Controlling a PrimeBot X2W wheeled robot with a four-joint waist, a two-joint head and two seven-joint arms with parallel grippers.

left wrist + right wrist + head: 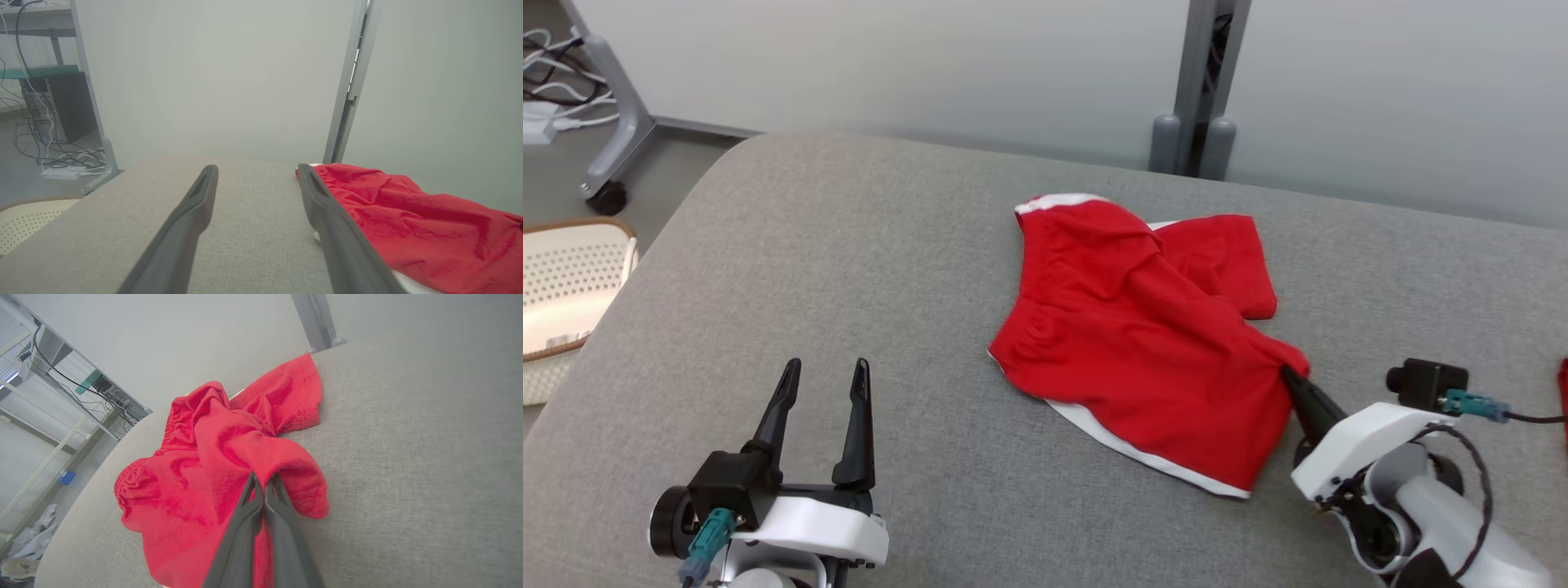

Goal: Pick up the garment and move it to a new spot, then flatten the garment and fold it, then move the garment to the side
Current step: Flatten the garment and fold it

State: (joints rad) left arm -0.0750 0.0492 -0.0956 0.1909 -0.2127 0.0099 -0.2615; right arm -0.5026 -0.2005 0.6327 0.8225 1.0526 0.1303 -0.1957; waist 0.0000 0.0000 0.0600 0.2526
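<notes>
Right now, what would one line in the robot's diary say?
stage: grasp | right tool: shut on red shorts, at near edge | left tool: open, apart from shorts | shorts: crumpled on grey padded top

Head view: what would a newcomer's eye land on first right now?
The red shorts stand out first, crumpled right of centre on the grey surface. Next comes the right gripper, shut on a fold at their near right edge. The left gripper sits open at lower left, apart from the shorts.
</notes>
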